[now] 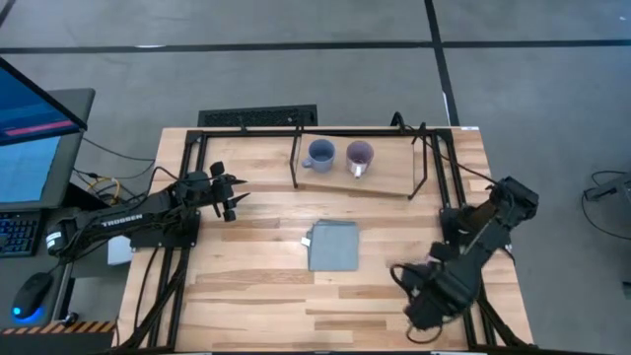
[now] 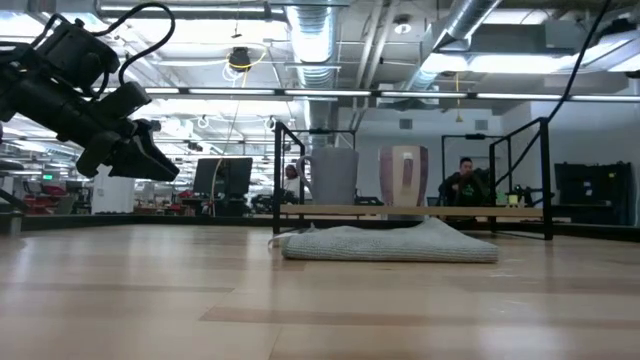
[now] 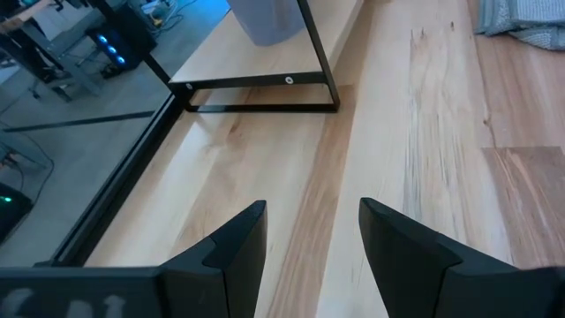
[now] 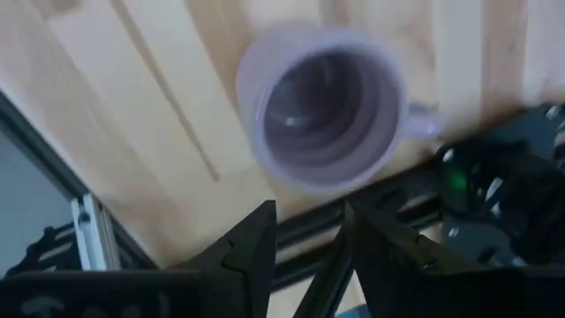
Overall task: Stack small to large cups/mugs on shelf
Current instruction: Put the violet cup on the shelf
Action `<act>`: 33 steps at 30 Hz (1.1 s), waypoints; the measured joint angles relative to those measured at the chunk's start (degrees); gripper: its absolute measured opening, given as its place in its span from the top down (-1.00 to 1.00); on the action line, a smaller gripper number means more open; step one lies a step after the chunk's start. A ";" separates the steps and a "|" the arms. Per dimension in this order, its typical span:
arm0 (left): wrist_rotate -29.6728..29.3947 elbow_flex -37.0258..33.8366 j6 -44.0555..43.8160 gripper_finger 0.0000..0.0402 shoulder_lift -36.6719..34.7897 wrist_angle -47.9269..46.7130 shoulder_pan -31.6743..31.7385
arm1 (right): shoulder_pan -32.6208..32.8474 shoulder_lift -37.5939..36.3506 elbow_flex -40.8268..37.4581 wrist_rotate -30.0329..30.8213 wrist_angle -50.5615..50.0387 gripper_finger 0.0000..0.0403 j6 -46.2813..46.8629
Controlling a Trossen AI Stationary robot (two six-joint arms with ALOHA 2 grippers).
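The shelf (image 1: 385, 185) stands at the table's far middle. A blue mug (image 1: 320, 154) and a light purple mug (image 1: 360, 155) stand upright on its board, side by side. Another light purple mug (image 4: 322, 110) stands mouth up on the tabletop near the black edge frame; the right arm hides it in the high view. My right gripper (image 4: 309, 221) hangs above this mug, pointing down, open, with its fingertips higher than the mug's rim and nothing between them. My left gripper (image 3: 309, 221) waits open over the table's left side, facing the shelf's left end.
A flat grey-blue cloth square (image 1: 333, 246) lies in the middle of the table, in front of the shelf. The shelf's black rod frame (image 3: 265, 93) rises ahead of my left gripper. A person (image 2: 465, 180) sits in the room beyond the table.
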 joint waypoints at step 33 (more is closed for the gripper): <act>0.42 0.02 -0.17 0.14 0.00 -0.02 0.01 | 11.87 0.09 -11.72 5.85 2.02 0.21 7.76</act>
